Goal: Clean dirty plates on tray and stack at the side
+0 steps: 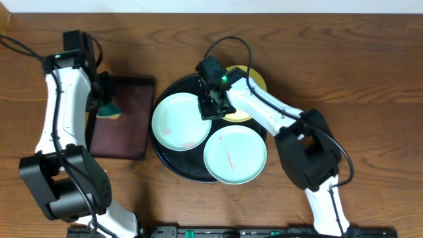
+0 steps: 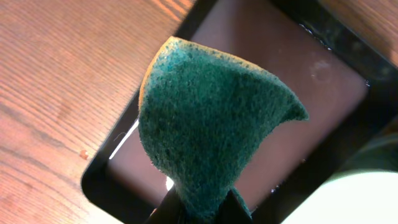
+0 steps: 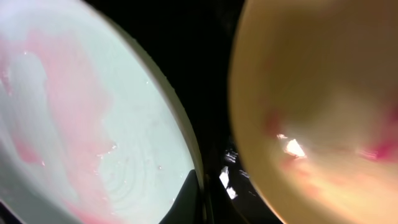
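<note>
The black tray [image 1: 178, 168] holds three plates. An aqua plate [image 1: 175, 122] with pink smears lies at its left, a second aqua plate [image 1: 234, 155] with a red streak at the front right, and a yellow plate [image 1: 254, 82] at the back right. My right gripper [image 1: 211, 106] is at the left aqua plate's right rim, shut on it. In the right wrist view its fingers [image 3: 202, 199] straddle that plate's [image 3: 81, 124] rim, with the smeared yellow plate [image 3: 323, 93] just beside. My left gripper [image 1: 106, 106] is shut on a green sponge [image 2: 211, 124].
A rectangular dark brown tray [image 1: 122, 125] lies left of the black tray, and the sponge hangs over its left edge [image 2: 311, 93]. Wood-grain tabletop [image 1: 357, 59] surrounds both trays. The right arm reaches across the yellow plate.
</note>
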Motion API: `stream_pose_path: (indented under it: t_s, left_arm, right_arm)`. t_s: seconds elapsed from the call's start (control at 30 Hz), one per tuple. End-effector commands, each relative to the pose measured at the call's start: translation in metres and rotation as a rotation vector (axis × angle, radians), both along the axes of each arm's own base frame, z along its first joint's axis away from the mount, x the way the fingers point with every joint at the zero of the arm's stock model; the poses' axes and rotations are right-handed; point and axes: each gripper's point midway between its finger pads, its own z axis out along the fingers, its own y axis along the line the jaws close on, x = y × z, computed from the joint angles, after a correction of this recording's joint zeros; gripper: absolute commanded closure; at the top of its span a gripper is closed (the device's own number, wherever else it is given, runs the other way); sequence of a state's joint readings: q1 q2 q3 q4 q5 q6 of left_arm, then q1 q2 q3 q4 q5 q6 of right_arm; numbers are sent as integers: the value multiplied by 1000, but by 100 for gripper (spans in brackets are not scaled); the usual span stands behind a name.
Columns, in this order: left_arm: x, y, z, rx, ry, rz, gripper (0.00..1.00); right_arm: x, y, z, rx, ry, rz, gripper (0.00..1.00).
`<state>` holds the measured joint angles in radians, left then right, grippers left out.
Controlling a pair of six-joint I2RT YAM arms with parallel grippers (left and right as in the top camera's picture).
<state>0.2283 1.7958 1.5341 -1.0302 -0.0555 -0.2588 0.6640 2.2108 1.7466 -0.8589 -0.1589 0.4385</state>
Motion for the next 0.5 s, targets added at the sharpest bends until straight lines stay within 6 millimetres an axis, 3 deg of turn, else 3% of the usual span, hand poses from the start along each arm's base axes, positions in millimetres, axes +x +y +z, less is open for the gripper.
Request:
stream_pose_path:
  t_s: [0.0,0.27,0.47]
  left_arm:
    - [-1,8,7,10,-13,21,92]
    - [-2,8,6,10,-13,21,92]
    - [0,8,7,11,-17,21,92]
  right_arm:
    - [24,-12,65,-107,-266,-10,99]
    - [36,-38,139,-432,-673,-68,99]
    - [23,-35,181,-679,-921,-52,99]
